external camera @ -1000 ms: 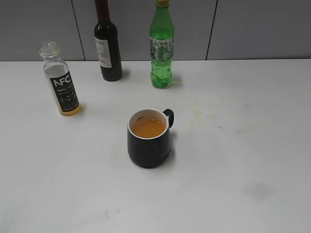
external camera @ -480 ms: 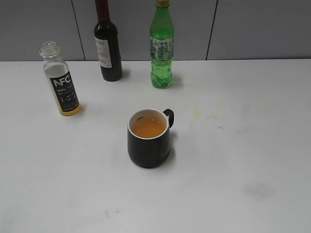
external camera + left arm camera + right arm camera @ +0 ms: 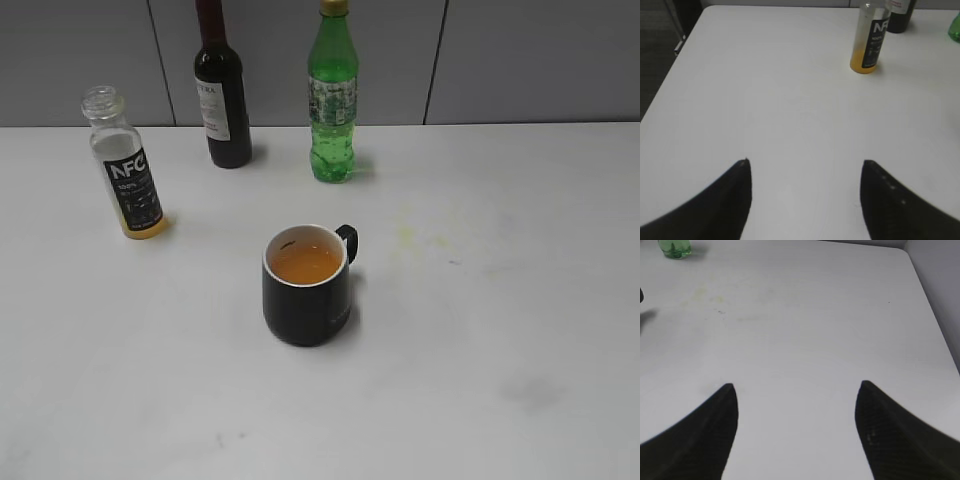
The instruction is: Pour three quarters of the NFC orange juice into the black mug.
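Standing upright at the table's (image 3: 520, 300) left rear, the NFC orange juice (image 3: 124, 165) is nearly drained, the black mug (image 3: 306, 286) centre holds juice, and both the left tool (image 3: 805, 167) and right tool (image 3: 796, 390) gape empty.

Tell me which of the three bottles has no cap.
The small juice bottle at far left: its clear neck is open. The green bottle is capped; the dark bottle's top is cropped.

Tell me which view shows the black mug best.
The exterior view: the black mug sits whole at centre, orange liquid inside. The right wrist view catches at most a dark sliver at its left edge; the left wrist view misses it.
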